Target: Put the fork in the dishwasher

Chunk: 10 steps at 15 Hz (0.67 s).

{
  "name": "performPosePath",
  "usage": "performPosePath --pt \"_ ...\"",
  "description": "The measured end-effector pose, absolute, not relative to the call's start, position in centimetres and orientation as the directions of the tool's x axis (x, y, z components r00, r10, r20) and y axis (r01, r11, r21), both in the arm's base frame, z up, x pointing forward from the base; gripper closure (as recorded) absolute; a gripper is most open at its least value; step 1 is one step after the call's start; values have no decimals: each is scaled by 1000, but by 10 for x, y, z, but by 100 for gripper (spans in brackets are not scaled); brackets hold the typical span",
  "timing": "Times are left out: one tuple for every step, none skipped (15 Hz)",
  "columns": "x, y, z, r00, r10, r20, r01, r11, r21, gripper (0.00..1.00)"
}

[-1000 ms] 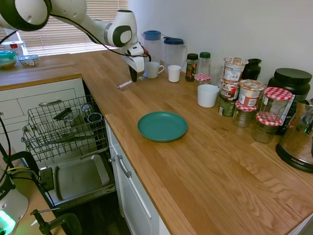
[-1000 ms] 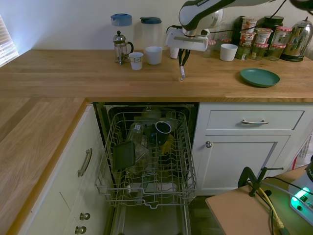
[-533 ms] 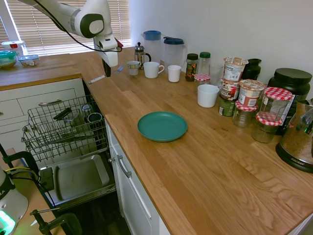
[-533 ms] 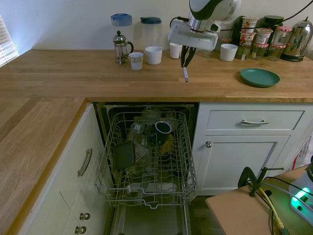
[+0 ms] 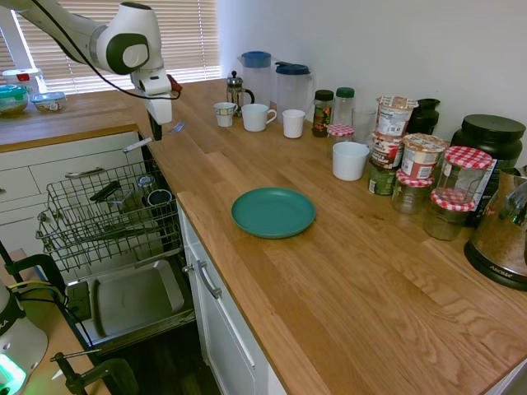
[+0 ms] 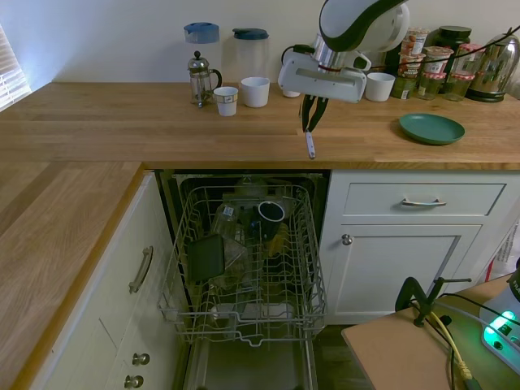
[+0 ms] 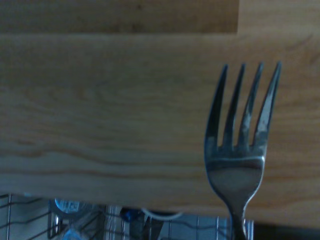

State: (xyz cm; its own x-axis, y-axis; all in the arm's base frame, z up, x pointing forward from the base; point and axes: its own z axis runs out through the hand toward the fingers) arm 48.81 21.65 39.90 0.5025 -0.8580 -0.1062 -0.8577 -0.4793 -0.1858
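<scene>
Nearest in the second exterior view: dishwasher (image 6: 244, 268) with rack pulled out under the worktop's (image 6: 122, 130) front edge, already holding a dark cup and other dishes. Above that edge, gripper (image 6: 312, 123) with jaws pinched shut on the fork (image 6: 309, 145), carried clear of the wood, long axis roughly level, tines toward the back wall. Farther back, French press (image 6: 199, 77), two white cups (image 6: 242, 95), two jugs; green plate (image 6: 431, 127) well off toward the jars.

fork (image 7: 239, 165) handle cut off at wrist view's edge, dishwasher (image 7: 150, 225) rack contents blurred there
</scene>
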Motion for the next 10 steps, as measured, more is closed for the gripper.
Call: performPosePath --pt "473 228 388 501 -858 -118 -860 -478 -178 100" --pt "457 242 376 505 -854 -126 -859 -482 -172 100" --pt "440 258 363 511 -849 -133 -856 -489 -167 100" --pt "424 272 351 517 -845 -135 -853 -495 -164 100" --pt "408 285 339 522 -842 -136 -850 -502 -161 100" --pt "393 299 327 527 -839 -138 -848 -507 -155 100" --pt "382 310 313 527 -838 -142 -849 -509 -145 100" --pt "376 319 299 524 -839 -148 -851 -509 -133 100" --pt "371 325 282 520 -840 -155 -854 -506 -119 100" --pt "368 328 263 515 -841 -164 -857 -503 -108 100"
